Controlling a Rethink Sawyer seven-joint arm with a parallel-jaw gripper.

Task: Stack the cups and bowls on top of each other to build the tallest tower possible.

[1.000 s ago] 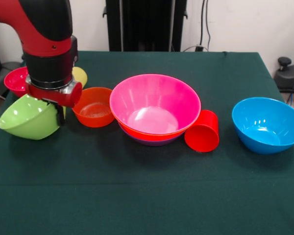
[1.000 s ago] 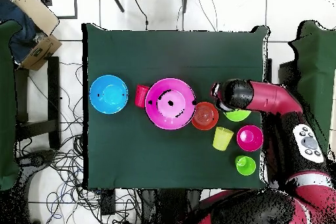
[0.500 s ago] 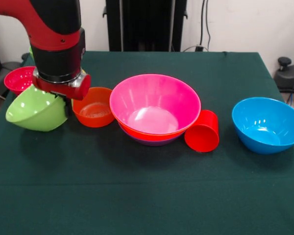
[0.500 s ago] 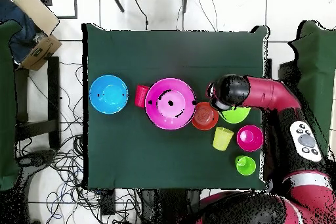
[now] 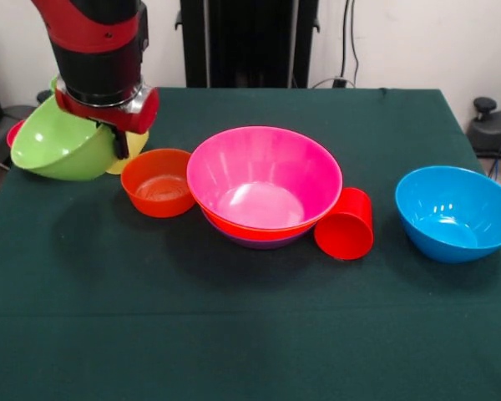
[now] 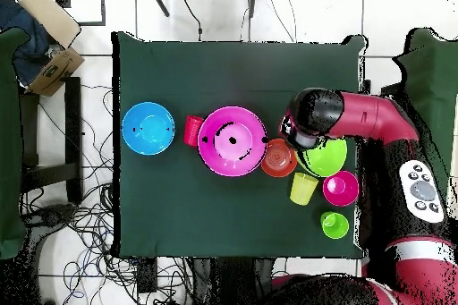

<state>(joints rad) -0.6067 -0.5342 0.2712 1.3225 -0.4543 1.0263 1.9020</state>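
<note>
My gripper [image 5: 115, 144] is shut on the rim of the lime-green bowl [image 5: 60, 149] and holds it tilted above the table's left side; it also shows in the overhead view [image 6: 326, 156]. The tower [image 5: 265, 180] is the pink bowl nested in orange and purple ones at the table's middle. The small red-orange bowl [image 5: 158, 182] sits between the tower and the held bowl. The red cup [image 5: 345, 223] lies on its side against the tower. The blue bowl [image 5: 455, 213] stands alone. The yellow cup [image 6: 304, 188], magenta bowl [image 6: 341, 188] and green cup [image 6: 335, 224] stand near the robot.
My red and black arm [image 6: 367, 122] reaches over the table's edge in the overhead view. Chairs, cables and a cardboard box [image 6: 49, 29] lie on the floor around the table [image 5: 250, 334].
My gripper has lifted the lime-green bowl off the table and carried it up and back toward the robot. The other bowls and cups have not moved.
</note>
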